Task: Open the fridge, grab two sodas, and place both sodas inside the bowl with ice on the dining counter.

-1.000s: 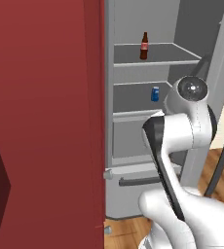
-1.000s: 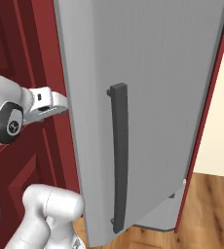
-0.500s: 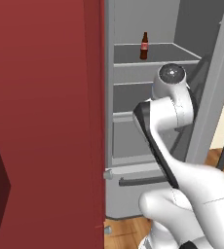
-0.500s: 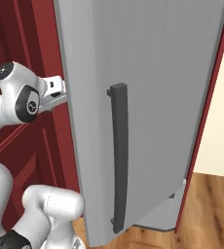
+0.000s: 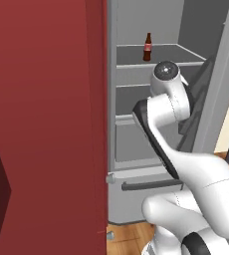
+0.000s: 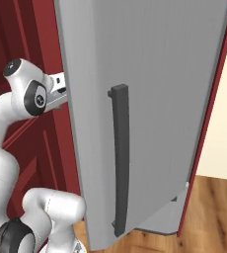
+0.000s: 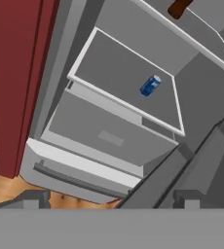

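Now the fridge (image 5: pixel 136 114) is standing open, tall and light grey, its door (image 6: pixel 150 99) swung wide and showing one long dark vertical handle (image 6: pixel 119 158); inside are grey walls, white-edged shelves and a pale drawer (image 7: pixel 104 133). The arm is reaching further in and higher than a moment ago, now hiding the middle shelf in the left base view. The gripper (image 7: pixel 109 199) is holding nothing, fingers spread wide. One soda (image 5: pixel 147 47) is standing on the upper shelf; one blue can (image 7: pixel 150 85) is standing below.

Matt grey fridge (image 6: pixel 155 89) door w/ dark matt handle (image 6: pixel 119 158); glossy brown glass soda (image 5: pixel 147 47); wood floor (image 6: pixel 204 212).
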### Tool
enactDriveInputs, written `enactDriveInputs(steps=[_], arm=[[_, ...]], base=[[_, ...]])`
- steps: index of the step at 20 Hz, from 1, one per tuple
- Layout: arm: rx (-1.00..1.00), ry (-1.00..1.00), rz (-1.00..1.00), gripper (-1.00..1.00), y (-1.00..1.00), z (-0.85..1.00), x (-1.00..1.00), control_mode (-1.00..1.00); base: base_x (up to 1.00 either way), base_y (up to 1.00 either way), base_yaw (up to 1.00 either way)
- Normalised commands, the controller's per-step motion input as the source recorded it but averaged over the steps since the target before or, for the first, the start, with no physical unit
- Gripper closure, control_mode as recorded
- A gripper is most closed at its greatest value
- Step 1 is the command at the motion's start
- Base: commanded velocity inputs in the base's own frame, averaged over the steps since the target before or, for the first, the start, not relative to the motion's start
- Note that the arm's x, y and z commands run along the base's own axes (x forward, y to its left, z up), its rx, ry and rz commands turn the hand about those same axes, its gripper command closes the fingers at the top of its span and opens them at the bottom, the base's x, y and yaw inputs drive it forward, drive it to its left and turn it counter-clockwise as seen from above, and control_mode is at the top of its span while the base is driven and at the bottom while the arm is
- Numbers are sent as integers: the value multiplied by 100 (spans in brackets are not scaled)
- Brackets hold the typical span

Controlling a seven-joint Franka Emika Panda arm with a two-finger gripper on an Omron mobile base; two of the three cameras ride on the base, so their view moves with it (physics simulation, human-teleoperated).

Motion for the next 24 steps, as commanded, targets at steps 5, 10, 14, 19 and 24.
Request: enactDriveInputs(steps=[5,10,14,19,24], arm=[[-5,0,-5,-100,-46,-10,5,-100],[-4,0,-11,-100,-63,-2,-1,-100],[-2,0,-13,-100,-73,0,-9,-100],[0,0,-13,-100,-83,0,-19,-100],[0,0,-12,-100,-93,0,-22,-100]], base=[[0,0,0],[0,0,0],[0,0,0],[0,0,0],[0,0,0]])
